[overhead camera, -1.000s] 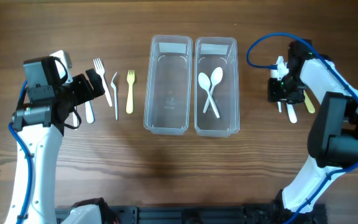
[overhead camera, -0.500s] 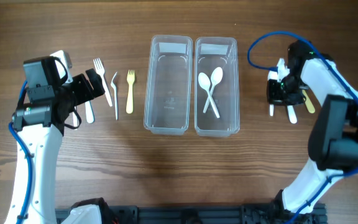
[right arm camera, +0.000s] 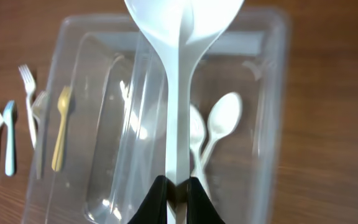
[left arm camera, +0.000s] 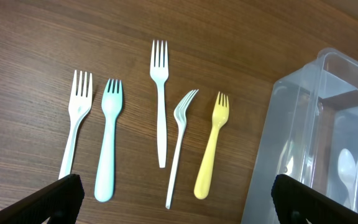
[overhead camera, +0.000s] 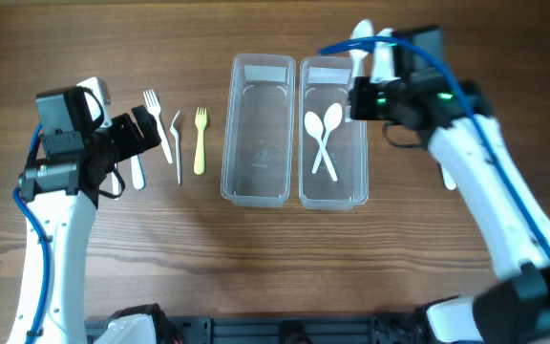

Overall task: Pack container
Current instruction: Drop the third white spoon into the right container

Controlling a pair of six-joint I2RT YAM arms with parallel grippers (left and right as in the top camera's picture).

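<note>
Your right gripper is closed on the handle end of a white spoon, pinching it between both fingers. The spoon reaches straight out ahead of the jaws, with its bowl farthest from them. It hangs in the air above the two clear containers that sit touching, side by side, in the middle of the table. Its long axis runs the same way as the long axis of the containers. In the wrist view the handle lies over the right container, to the right of the seam where the two containers meet. The two white spoons already packed lie crossed in the right container, just to one side of that line. Before you let go, judge whether the spoon needs a small sideways shift to fall among them rather than into the left container, which looks empty. The right arm is by far the nearer to this drop. Your left gripper is spread wide and holds nothing. It hovers over five forks laid in a row on the wood beside the left container.
</note>
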